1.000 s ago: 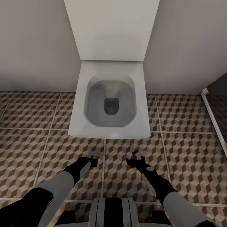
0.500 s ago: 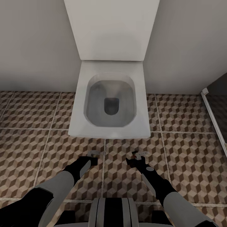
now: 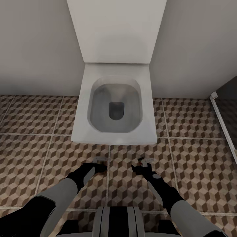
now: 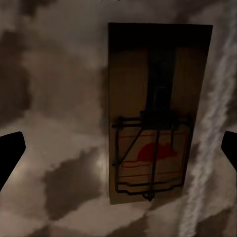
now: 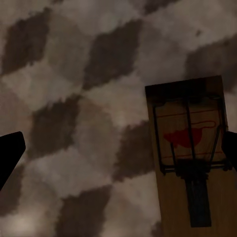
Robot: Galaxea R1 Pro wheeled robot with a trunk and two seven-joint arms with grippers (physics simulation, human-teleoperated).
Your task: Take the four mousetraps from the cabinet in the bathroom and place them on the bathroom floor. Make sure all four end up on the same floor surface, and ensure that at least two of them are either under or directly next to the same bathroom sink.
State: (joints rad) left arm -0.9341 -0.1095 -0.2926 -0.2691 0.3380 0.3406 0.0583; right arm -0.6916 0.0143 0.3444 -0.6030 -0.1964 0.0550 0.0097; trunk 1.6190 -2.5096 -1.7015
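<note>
Once a brown board had appeared at the left gripper's (image 3: 98, 167) tips, left mousetrap (image 4: 153, 118) and right mousetrap (image 5: 190, 163) lay flat on the bathroom floor (image 3: 197, 164) between wide-spread fingers, the right gripper (image 3: 142, 164) likewise empty, evidently released beside a toilet (image 3: 115, 136), not the sink.

Brown wooden mousetrap (image 4: 158, 113) with red print; brown-beige cube-patterned floor (image 3: 197, 171); white toilet (image 3: 115, 102)

**Wood, wire, tile and glazed white**

You see one trap (image 4: 158, 113) as matt brown wood with dark metal wire and a red printed mark; the other trap (image 5: 192, 163) looks alike. The floor (image 3: 197, 164) reads as smooth matt tile. The toilet (image 3: 115, 102) looks glossy white.
</note>
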